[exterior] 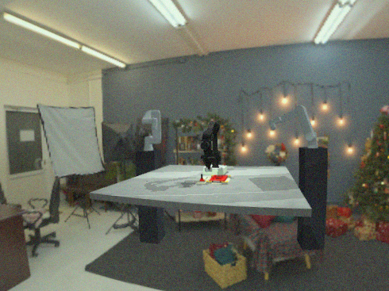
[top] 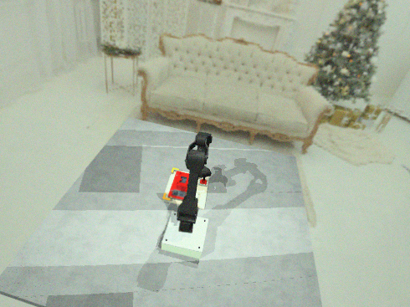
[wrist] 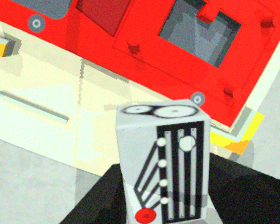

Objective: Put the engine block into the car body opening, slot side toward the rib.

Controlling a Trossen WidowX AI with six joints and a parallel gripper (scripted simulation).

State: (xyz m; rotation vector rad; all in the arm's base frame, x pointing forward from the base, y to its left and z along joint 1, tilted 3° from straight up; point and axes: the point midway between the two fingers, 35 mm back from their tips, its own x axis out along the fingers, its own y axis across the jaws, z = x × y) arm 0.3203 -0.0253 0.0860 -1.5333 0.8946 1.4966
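Observation:
The engine block [wrist: 165, 162] is a grey box with black stripes and a red dot. My gripper [wrist: 161, 167] [top: 205, 175] is shut on it, one black finger on each side, and holds it above the white board [wrist: 38, 116] [top: 201, 197]. The red car body [wrist: 144, 41] [top: 181, 185] [exterior: 219, 178] lies on that board, just beyond the block in the wrist view. Its dark opening [wrist: 199, 27] shows at the upper right, with a small red rib [wrist: 206, 17] jutting in from its far edge. The block hangs short of the opening, over the body's near edge.
A yellow corner mark [wrist: 240, 141] [top: 166, 196] sits by the car body. A small red piece [top: 203, 181] lies on the board to the right of the arm. The arm's white base box [top: 186, 239] stands in front of the board on the grey table [exterior: 246, 198].

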